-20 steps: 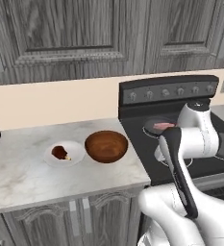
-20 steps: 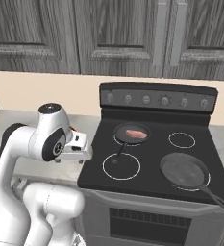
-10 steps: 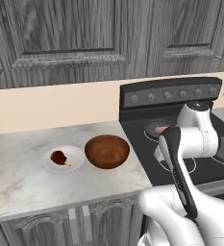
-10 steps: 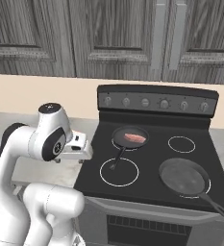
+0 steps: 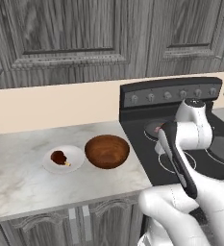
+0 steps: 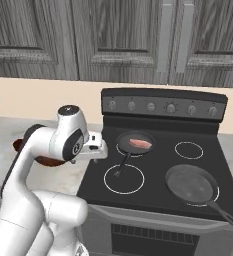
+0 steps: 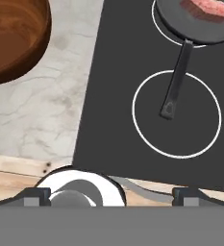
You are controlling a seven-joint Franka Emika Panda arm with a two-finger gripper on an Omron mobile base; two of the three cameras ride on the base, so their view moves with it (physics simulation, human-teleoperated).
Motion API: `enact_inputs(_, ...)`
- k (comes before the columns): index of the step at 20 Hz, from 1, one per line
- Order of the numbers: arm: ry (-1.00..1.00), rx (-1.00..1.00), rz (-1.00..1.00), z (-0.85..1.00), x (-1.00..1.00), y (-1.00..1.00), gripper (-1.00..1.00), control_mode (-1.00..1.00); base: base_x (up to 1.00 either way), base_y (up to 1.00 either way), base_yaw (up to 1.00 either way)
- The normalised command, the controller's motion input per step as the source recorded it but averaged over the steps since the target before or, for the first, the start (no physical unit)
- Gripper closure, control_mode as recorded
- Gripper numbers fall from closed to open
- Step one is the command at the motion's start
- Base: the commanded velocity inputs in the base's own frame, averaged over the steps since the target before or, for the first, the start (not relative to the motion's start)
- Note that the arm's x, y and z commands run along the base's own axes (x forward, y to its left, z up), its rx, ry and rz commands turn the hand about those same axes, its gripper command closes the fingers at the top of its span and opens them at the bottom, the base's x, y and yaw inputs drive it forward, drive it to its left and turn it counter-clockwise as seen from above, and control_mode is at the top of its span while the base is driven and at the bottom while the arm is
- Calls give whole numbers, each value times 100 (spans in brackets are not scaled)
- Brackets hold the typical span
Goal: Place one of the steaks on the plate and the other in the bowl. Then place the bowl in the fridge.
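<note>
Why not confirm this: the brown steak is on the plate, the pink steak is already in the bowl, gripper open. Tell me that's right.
Not quite. The pink steak lies in the frying pan on the stove, as the right base view shows. The bowl holds nothing. The brown steak is on the plate, and the gripper is open.

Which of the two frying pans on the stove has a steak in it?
The smaller back-left frying pan, holding the pale pink steak. The larger front-right frying pan holds nothing.

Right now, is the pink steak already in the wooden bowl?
No, the pink steak lies in a frying pan on the stove; the bowl is empty.
</note>
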Motion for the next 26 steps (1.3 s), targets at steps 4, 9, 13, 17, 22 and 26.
enact_inputs(4, 18, 0, 16, 0, 100, -33, -100, -100, 0, 0, 0)
enact_inputs(9, 26, 0, 13, 0, 100, -38, -100, -100, 0, 0, 0)
enact_inputs(13, 18, 0, 10, -10, 100, -46, -100, -100, 0, 0, 0)
enact_inputs(17, 13, 0, 28, -9, 100, -69, -100, -100, 0, 0, 0)
enact_inputs(22, 0, 0, 37, -25, 85, -58, -100, -100, 0, 0, 0)
enact_inputs(26, 0, 0, 32, -37, 70, -38, -100, -100, 0, 0, 0)
